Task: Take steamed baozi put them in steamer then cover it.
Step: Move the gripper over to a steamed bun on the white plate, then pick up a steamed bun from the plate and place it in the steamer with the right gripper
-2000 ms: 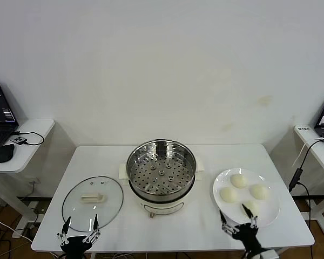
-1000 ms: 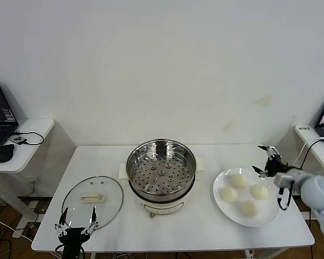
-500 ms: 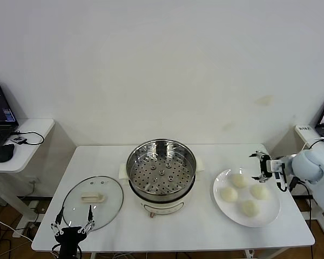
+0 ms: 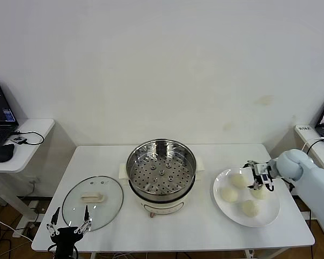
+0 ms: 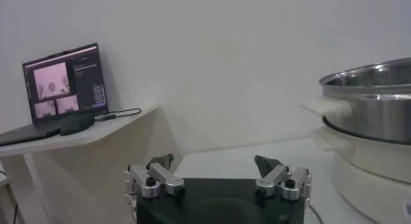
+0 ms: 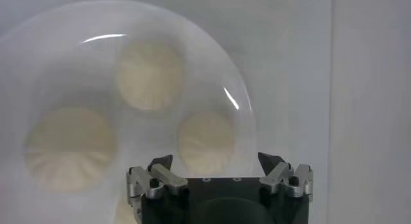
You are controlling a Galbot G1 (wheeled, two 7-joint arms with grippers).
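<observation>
The steamer (image 4: 161, 175) stands upright at the middle of the white table (image 4: 205, 226), its open mouth facing up and its perforated tray bare. It sits on a cream base whose two side handles point left and right.

Left of it the cover (image 4: 93, 202) lies flat on the table, and the long axis of its rectangular cream handle runs left to right.

Right of the steamer is one white plate (image 4: 270, 213) carrying four steamed baozi (image 4: 229, 194): one far, one left, one right and one near.

The right end effector (image 4: 257, 176) hovers over the far part of the plate, between the far bun and the right one, fingers spread wide and holding nothing. Nothing stands between it and the buns.

The left end effector (image 4: 68, 231) waits at the near edge of the table, just near of the cover, fingers also spread apart and empty.

To the left stands a side desk (image 4: 27, 141) with a laptop (image 4: 1, 120), a mouse and a cable. A second desk edge with a cable shows at the far right.
</observation>
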